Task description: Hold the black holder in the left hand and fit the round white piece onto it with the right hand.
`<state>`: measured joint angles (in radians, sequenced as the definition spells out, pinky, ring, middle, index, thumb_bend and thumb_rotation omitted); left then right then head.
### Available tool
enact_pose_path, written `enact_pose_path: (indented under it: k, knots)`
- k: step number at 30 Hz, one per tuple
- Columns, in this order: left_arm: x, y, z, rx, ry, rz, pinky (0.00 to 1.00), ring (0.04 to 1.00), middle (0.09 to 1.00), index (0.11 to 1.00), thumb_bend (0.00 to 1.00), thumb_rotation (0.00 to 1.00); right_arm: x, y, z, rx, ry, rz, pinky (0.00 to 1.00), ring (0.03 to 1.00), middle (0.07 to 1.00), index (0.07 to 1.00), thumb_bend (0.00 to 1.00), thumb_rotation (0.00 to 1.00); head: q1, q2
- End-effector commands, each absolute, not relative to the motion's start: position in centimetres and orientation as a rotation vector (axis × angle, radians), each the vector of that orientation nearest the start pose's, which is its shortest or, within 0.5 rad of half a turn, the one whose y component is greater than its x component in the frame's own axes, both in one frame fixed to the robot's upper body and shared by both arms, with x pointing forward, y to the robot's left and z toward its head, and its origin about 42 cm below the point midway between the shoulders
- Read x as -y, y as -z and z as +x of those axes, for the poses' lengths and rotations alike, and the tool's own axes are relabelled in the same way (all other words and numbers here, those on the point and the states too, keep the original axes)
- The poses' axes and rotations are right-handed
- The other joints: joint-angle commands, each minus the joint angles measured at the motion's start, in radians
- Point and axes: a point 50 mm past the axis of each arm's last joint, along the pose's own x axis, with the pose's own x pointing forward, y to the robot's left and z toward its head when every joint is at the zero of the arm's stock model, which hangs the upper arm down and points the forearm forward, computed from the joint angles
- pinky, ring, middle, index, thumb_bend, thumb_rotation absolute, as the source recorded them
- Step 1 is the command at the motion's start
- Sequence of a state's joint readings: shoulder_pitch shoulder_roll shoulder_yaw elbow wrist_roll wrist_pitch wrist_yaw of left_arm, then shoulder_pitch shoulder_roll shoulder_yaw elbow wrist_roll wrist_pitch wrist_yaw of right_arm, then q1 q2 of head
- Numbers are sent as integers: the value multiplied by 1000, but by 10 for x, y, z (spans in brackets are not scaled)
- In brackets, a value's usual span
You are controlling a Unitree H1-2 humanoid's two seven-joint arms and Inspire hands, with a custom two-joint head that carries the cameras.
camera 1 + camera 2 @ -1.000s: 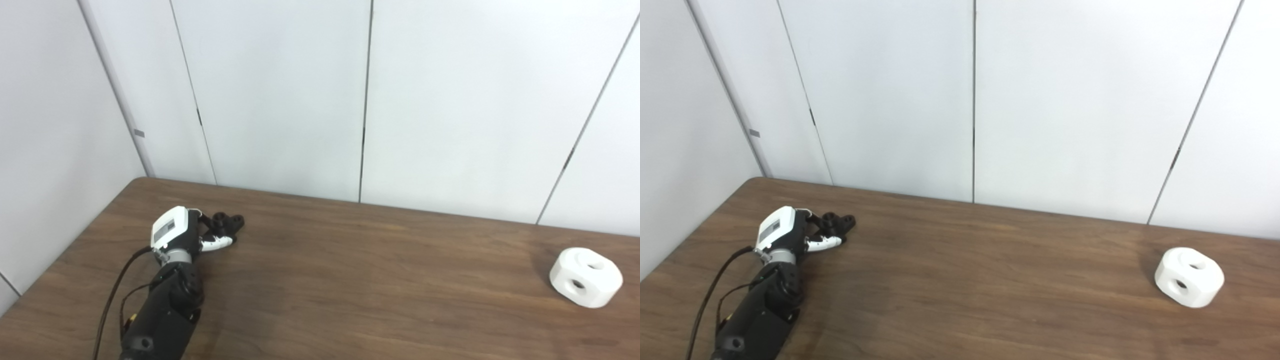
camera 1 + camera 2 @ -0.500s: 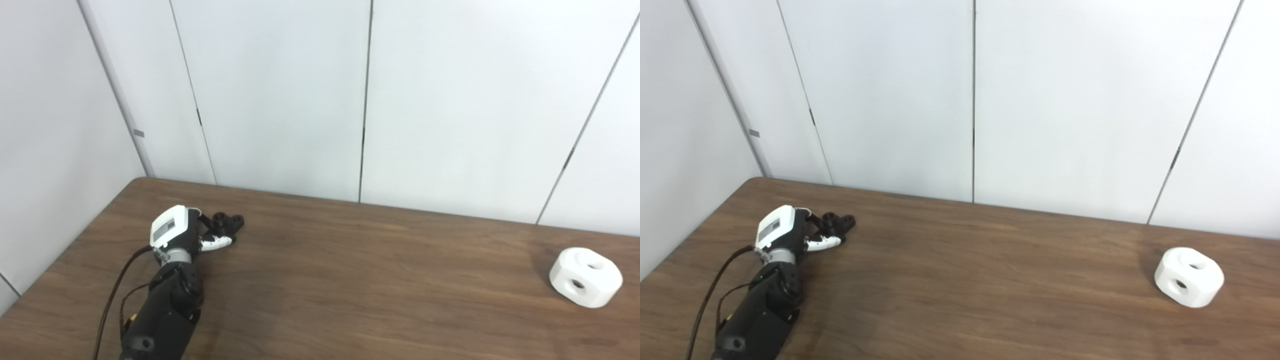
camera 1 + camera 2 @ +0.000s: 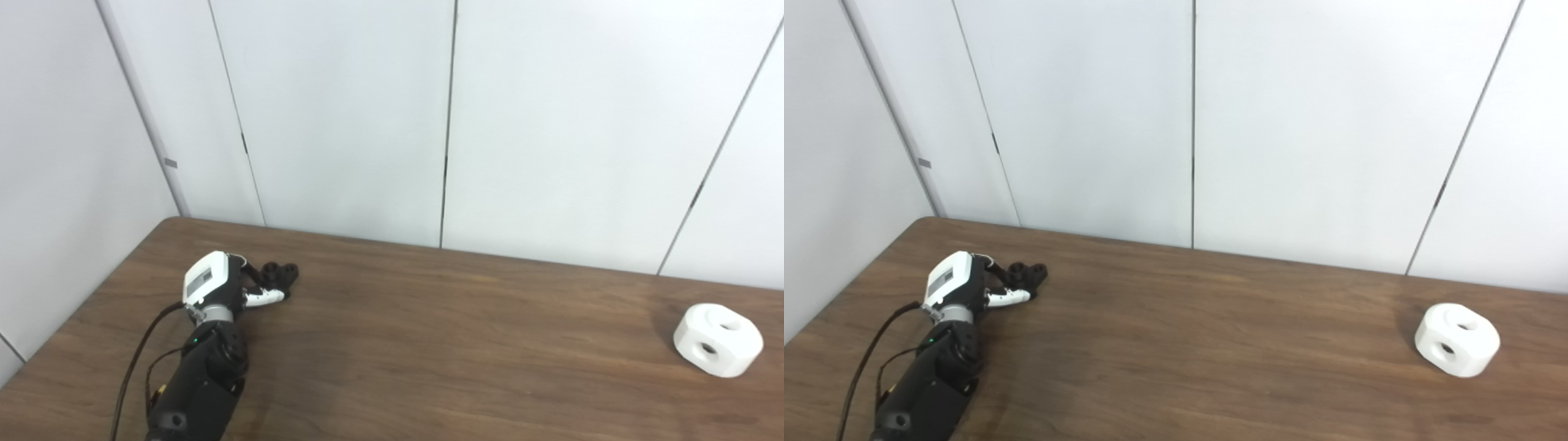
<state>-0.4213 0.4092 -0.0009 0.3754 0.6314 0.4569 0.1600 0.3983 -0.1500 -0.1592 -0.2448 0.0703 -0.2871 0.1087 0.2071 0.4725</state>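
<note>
The black holder [image 3: 280,273] lies on the wooden table [image 3: 429,343] near its far left corner. My left hand [image 3: 228,286] reaches it from the near side. The dark fingers curl around the holder's left end, and the white thumb [image 3: 264,298] lies along its near side. The holder rests on the table top within this grasp. The round white piece [image 3: 717,340], a chunky block with holes in its top and side, sits far off at the table's right end. The right hand is out of sight in both views.
White wall panels [image 3: 343,122] rise straight behind the table's far edge and along its left side. A black cable [image 3: 131,367] trails beside the left forearm. A broad stretch of bare wood separates holder and white piece.
The left hand has crept very slightly to the left, the holder staying at its fingers. The white piece has not moved.
</note>
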Motion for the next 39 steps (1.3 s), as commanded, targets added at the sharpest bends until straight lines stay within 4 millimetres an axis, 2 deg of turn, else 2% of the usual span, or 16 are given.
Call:
enact_pose_path:
  k: [1, 14, 20, 27, 34, 39]
  knots:
    - [-383, -185, 417, -212, -492, 1048, 965, 859, 767, 482, 522, 49, 308, -109, 138, 122, 102, -167, 802, 911, 938, 937, 501, 1000, 0, 1]
    - [-375, -183, 416, -203, -460, 1065, 943, 852, 752, 483, 521, 48, 307, -108, 140, 119, 98, -172, 793, 909, 938, 938, 501, 1000, -4, 5]
    - [-365, -183, 407, -187, -408, 1062, 950, 856, 763, 484, 519, 49, 306, -107, 143, 124, 97, -175, 784, 905, 933, 932, 494, 1000, -11, 8]
    - [-350, -182, 390, -172, -354, 1061, 937, 852, 762, 485, 517, 50, 304, -104, 150, 117, 98, -185, 774, 894, 925, 928, 477, 1000, -18, 13]
    - [-327, -179, 360, -111, -261, 1074, 951, 864, 775, 487, 516, 51, 300, -102, 156, 127, 93, -177, 766, 891, 922, 926, 460, 1000, -37, 25]
    - [-308, -178, 336, -62, -167, 1076, 963, 860, 779, 486, 515, 55, 299, -105, 159, 149, 61, -165, 797, 910, 931, 952, 556, 1000, -52, 44]
